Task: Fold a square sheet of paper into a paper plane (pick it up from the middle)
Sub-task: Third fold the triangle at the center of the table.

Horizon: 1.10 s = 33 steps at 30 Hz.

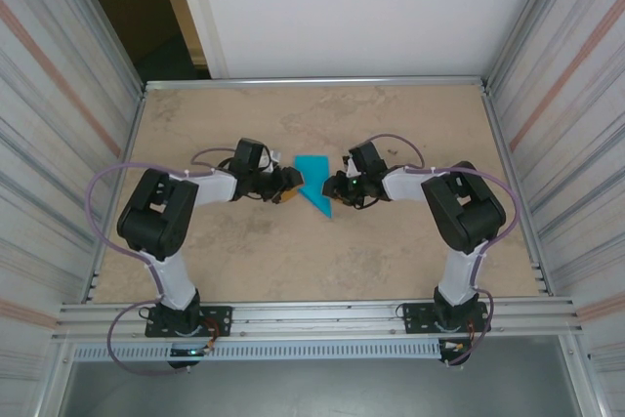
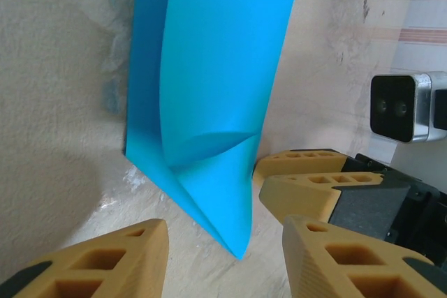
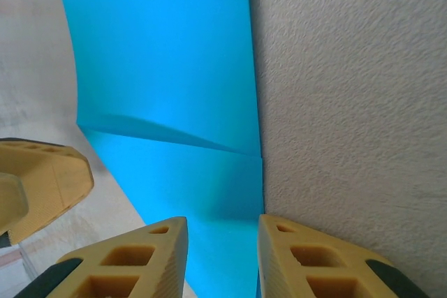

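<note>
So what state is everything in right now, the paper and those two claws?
blue paper: partly folded, creased, lying on the table.
left claw: open, the paper's pointed tip in the gap, not pinched.
right claw: partly open, paper in the gap, not clamped.

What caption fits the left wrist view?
Creased bright cyan-blue paper sheet on the beige table, its tip between the left gripper's open tan fingers.

One blue paper (image 1: 314, 186) out there, a single piece. Two hands, left hand (image 1: 292, 184) and right hand (image 1: 340, 186), one desk (image 1: 293, 261).
</note>
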Each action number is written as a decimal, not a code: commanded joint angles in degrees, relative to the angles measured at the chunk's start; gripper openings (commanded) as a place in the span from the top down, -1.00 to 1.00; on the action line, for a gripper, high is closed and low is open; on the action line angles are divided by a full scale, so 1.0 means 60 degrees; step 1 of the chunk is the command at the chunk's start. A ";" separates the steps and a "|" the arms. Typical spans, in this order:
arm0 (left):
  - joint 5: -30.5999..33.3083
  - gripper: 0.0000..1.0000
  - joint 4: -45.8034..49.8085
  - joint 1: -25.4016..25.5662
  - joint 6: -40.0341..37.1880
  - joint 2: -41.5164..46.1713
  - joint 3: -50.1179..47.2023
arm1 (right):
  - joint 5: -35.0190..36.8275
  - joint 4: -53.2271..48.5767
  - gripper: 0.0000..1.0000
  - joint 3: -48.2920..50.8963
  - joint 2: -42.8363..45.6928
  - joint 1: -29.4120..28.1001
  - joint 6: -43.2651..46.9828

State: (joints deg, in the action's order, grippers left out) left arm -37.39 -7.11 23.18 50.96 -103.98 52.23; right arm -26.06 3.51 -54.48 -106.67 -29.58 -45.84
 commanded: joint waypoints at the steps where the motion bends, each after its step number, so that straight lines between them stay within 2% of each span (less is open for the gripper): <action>1: 0.0167 0.05 0.0335 0.0077 0.0079 -0.0197 0.0395 | -0.0383 0.0077 0.38 -0.0011 -0.0222 0.0121 0.0231; 13: -0.0603 0.09 0.0392 0.0207 -0.0235 -0.1208 0.1303 | -0.0716 -0.0082 0.45 0.0018 -0.0421 0.0536 0.0295; 21: -0.1661 0.21 -0.0481 0.0223 -0.0828 -0.1375 0.1350 | -0.0849 -0.0478 0.46 -0.0307 -0.0218 0.0597 0.0566; 29: -0.2306 0.33 -0.0162 0.0209 -0.1917 -0.1392 0.1520 | -0.0629 -0.0995 0.48 -0.0852 -0.0226 0.0428 0.0875; 33: -0.2269 0.47 0.0065 0.0115 -0.2186 -0.1432 0.1578 | -0.0233 -0.1226 0.48 -0.0896 -0.0156 0.0387 0.0998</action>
State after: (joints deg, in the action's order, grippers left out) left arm -48.99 -8.25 24.12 41.19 -111.85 60.31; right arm -29.54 -0.69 -58.72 -107.98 -26.76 -41.87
